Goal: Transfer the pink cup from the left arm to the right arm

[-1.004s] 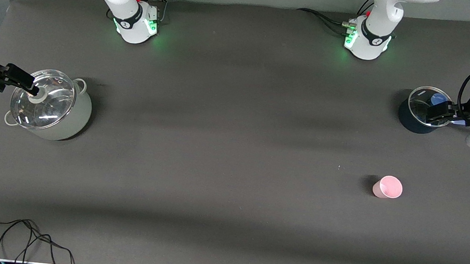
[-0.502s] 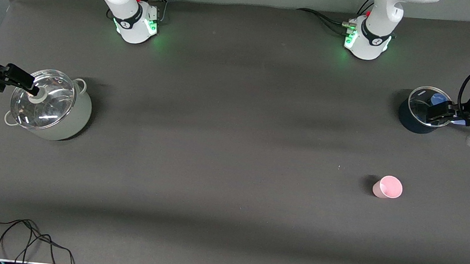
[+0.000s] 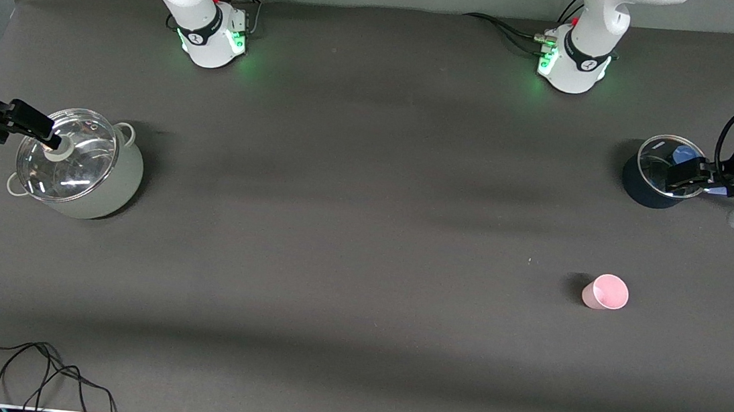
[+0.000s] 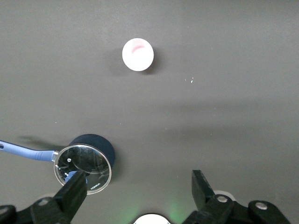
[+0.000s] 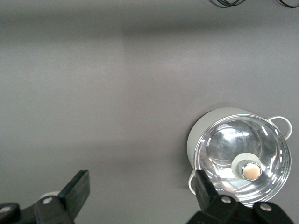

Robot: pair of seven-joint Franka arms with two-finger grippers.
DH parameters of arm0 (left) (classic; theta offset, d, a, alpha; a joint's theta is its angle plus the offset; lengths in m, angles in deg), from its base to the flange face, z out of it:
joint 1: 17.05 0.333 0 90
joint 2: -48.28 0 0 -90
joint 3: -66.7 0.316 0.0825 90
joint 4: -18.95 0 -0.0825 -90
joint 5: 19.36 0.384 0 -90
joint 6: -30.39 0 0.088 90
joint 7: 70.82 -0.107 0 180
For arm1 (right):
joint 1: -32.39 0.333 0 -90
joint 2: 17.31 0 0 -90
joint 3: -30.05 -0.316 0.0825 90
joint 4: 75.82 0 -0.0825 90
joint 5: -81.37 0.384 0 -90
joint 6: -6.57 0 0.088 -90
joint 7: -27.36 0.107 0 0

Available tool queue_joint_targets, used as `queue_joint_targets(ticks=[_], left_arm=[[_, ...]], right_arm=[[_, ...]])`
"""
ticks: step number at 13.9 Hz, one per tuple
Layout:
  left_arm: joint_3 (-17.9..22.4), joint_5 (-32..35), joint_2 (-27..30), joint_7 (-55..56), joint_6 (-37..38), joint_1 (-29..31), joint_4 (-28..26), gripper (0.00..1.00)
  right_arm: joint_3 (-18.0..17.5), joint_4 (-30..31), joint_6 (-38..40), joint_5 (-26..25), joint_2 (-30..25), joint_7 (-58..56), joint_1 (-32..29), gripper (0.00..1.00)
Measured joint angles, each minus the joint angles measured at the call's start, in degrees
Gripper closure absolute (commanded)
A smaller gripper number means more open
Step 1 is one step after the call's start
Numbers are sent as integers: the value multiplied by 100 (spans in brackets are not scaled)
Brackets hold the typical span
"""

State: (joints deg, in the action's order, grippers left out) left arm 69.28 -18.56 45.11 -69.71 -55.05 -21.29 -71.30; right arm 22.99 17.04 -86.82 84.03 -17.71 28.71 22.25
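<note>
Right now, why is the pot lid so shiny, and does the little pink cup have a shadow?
Front view: the glass lid mirrors the lamps as white streaks; the pink cup casts a small dark shadow toward the right arm's end of the table. Right wrist view: the lid's glare is brightest around its knob.

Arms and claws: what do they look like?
Left arm and right arm: white, rounded, black band and green lights at the base, black cables plugged in. Left claw and right claw: black, angular fingers.
</note>
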Motion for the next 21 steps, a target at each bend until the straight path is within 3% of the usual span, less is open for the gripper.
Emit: queue_joint_targets(ticks=[21], left_arm=[[7,-83,-22,-42,-145,14,-13,0]], right_arm=[[15,0,0,0,0,0,-19,0]])
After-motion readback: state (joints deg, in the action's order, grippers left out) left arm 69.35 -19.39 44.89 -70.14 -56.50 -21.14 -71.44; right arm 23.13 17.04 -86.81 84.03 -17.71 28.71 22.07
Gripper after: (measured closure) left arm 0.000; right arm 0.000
